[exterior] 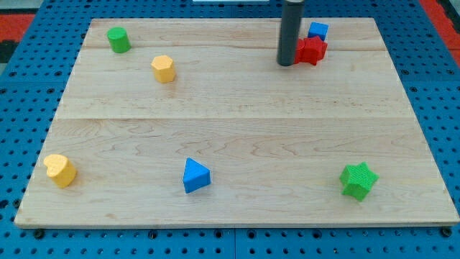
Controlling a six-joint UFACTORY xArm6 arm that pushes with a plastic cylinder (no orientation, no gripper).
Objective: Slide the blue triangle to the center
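The blue triangle [195,175] lies on the wooden board [237,122] near the view's bottom, a little left of the middle. My tip [286,63] rests on the board near the view's top, right of centre, just left of a red star block [311,50]. The tip is far from the blue triangle, up and to the right of it. The dark rod rises from the tip out of the view's top.
A blue cube [317,31] sits behind the red star. A green cylinder [118,39] and a yellow hexagon [164,69] are at the top left. A yellow heart [60,170] is at the bottom left. A green star [358,180] is at the bottom right.
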